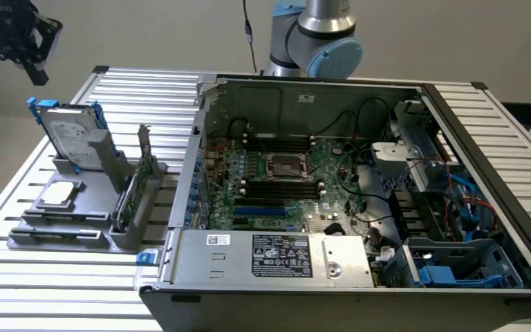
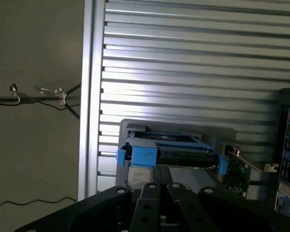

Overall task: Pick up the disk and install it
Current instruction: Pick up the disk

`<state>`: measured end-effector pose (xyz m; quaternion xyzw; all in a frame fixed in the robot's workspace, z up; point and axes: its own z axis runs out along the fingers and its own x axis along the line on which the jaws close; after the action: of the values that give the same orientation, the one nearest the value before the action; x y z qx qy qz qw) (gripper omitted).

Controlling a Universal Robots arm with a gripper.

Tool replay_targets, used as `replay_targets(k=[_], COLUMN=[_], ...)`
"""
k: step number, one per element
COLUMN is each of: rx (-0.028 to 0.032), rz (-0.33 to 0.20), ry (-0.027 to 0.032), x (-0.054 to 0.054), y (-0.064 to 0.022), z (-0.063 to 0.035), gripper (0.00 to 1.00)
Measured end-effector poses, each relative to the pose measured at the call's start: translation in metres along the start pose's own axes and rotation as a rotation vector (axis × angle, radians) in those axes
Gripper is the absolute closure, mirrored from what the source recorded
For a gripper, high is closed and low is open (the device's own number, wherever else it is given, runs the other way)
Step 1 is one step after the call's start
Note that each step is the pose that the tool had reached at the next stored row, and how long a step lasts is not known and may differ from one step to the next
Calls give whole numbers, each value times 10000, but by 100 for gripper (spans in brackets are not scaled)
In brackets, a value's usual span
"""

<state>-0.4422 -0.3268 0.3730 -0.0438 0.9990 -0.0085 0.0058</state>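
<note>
The disk [image 1: 67, 135] stands upright in a grey holder [image 1: 81, 228] at the exterior view's left. It is silver-grey with a white label and blue rails. My gripper [image 1: 35, 75] hangs well above it and a little toward the left edge, with nothing in it. In the wrist view the disk [image 2: 166, 147] shows edge-on with its blue rails, just beyond my fingertips [image 2: 150, 186]. The gripper [image 2: 162, 186] is shut, its two fingers pressed together and apart from the disk.
The same holder carries a small square silver chip [image 1: 60, 194] and a thin upright card [image 1: 136, 176]. An open computer case [image 1: 201, 138] fills the middle and right, with a power supply [image 1: 275, 256] and a blue drive bay [image 1: 459, 266]. The slatted metal table [image 1: 63, 290] lies beneath.
</note>
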Motion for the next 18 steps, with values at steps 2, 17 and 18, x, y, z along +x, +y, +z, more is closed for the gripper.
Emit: replay_targets(k=[2, 17, 18], rx=[-4, -27, -21], rz=[-360, -3080, -3266], ry=[-6, -80, -124], x=[0, 0, 0], y=[0, 0, -1], z=[0, 19, 21], gripper=[89, 89, 89])
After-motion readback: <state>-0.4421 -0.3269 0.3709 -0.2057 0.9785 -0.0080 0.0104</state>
